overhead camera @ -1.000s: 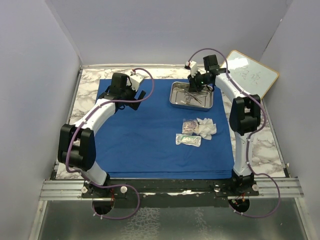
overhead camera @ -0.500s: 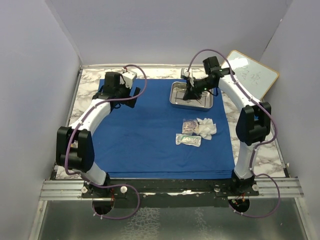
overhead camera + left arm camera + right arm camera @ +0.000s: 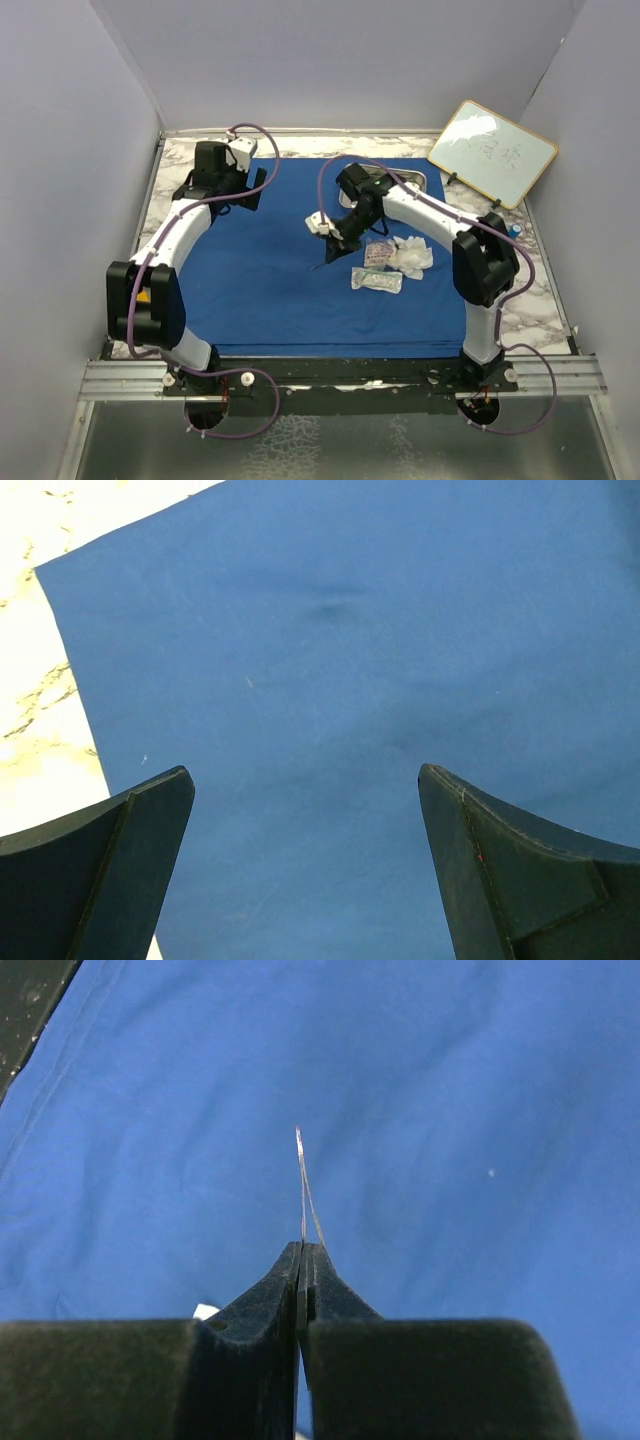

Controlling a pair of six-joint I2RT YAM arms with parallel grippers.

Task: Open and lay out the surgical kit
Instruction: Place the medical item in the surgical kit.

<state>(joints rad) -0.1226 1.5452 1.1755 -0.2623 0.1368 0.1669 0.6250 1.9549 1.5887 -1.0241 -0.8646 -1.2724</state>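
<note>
The big royal-blue cloth (image 3: 260, 290) lies open and flat on the marble bench (image 3: 525, 290). The shallow shiny steel tray (image 3: 418, 181) sits on the far part of the cloth, partly hidden behind the right arm. The fluffy white gauze (image 3: 412, 256) and the clear plastic packets (image 3: 377, 281) lie close together on the cloth, toward its right side.

The right gripper (image 3: 302, 1252) hangs over the middle of the cloth. Its jaws are pressed together on the thin steel tweezers (image 3: 301, 1160), pinching them near one end. The pointy tip sticks out and aims down at the cloth. I cannot tell if the tip touches it.

The left gripper (image 3: 305, 790) hangs over the far left corner of the cloth. Its jaws are spread wide with nothing between them.

The tweezers look light, stiff and smooth, so they could slip or twist in the jaws. I think they should be laid down low and gently on a bare bit of cloth. The sharp tip could snag the soft cloth. The gauze is soft and squashy, so a pinch from the top should work. The packets look flat and slippery, so an edge is the best place to grab.
</note>
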